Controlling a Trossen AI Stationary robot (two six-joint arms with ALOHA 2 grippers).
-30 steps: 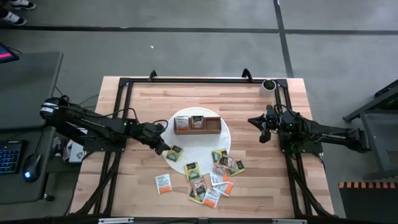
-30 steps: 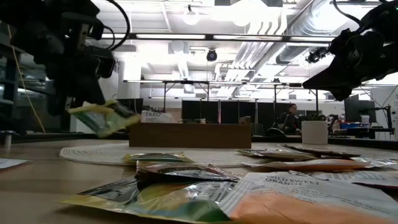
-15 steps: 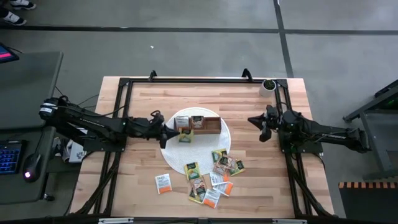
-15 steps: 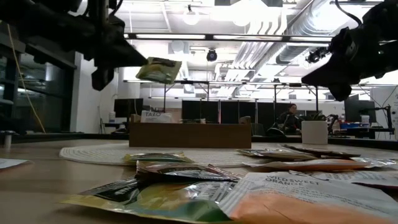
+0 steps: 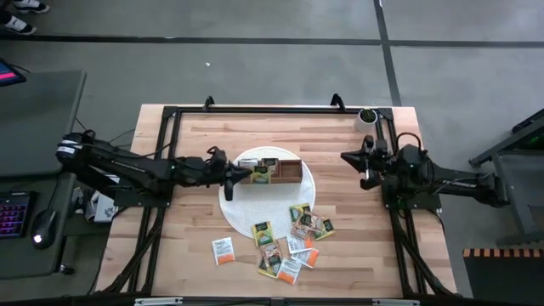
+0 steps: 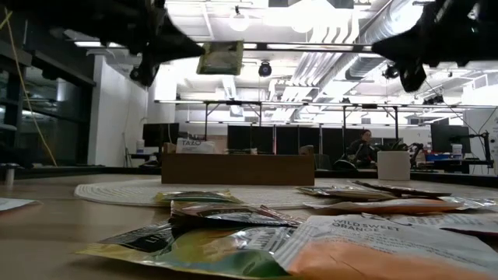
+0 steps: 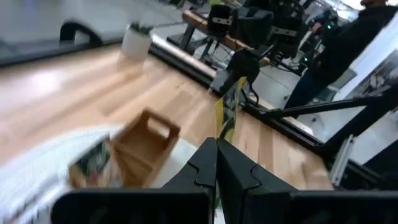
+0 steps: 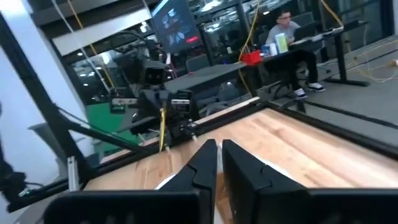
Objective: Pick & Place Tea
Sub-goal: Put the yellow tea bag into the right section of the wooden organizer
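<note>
Above the brown wooden three-compartment box (image 5: 269, 171) on the round white woven mat (image 5: 297, 204), the left gripper (image 5: 248, 175) holds one small green-and-yellow paper tea packet (image 5: 262, 174), fingers clamped on it. Low view: packet (image 6: 219, 57) hangs well clear of the box (image 6: 237, 169), high over it, face roughly toward the camera. Left wrist view: packet (image 7: 225, 115) stands edge-on, pinched between the dark fingers (image 7: 200, 168), its length running straight out from the fingertips.

Key relation: packet sits ahead of the fingertips and over the middle part of the box; which compartment lies directly beneath I cannot tell. A release here would need the packet's long edge lined up with a slot, so judged step: carry still under way, lowering and letting go not yet done.

Right gripper (image 5: 364, 167) is rising over bare table near the right rail, well apart from box and packets; its fingers (image 8: 202, 163) sit nearly together, nothing held.

Remaining loose tea packets (image 5: 289, 242), green, orange and white, lie in a scatter on the near side of the mat and on the wooden table (image 5: 195, 221). Left arm is the nearer one to the box.
</note>
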